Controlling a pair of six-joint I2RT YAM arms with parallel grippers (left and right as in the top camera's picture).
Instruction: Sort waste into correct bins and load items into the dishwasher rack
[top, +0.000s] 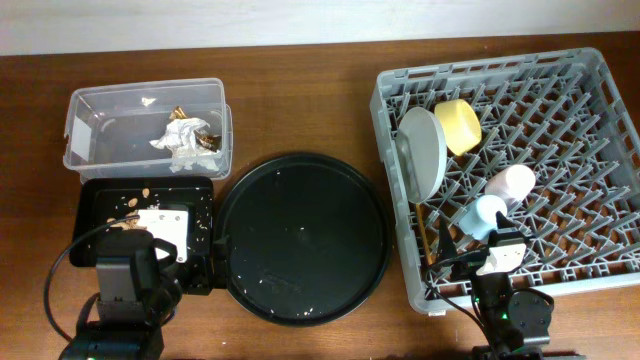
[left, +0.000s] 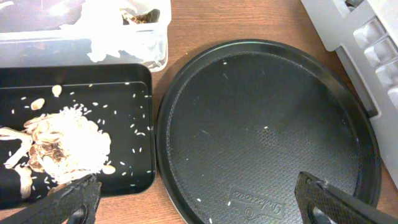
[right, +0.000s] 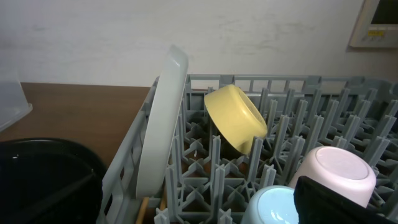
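The grey dishwasher rack (top: 600, 120) (right: 124, 168) holds the pale plate (top: 425, 150) (right: 161, 124) on edge, the yellow bowl (top: 458, 125) (right: 236, 118), the pink cup (top: 512, 182) (right: 339, 171), the blue cup (top: 485, 215) (right: 273, 205) and the chopsticks (top: 432, 245) (right: 144, 208). The clear tub (top: 100, 110) (left: 62, 37) holds tissue wads (top: 180, 135) (left: 124, 40). The black rectangular tray (top: 100, 200) (left: 124, 93) holds food scraps (top: 150, 222) (left: 62, 143). My left gripper (top: 180, 268) (left: 199, 211) is open and empty. My right gripper (top: 497, 245) (right: 199, 214) is open and empty at the rack's front edge.
A large round black tray (top: 300, 240) (left: 267, 124) (right: 37, 180) with a few crumbs lies between the bins and the rack. Rice grains are scattered in the rectangular tray. Bare wooden table shows at the back.
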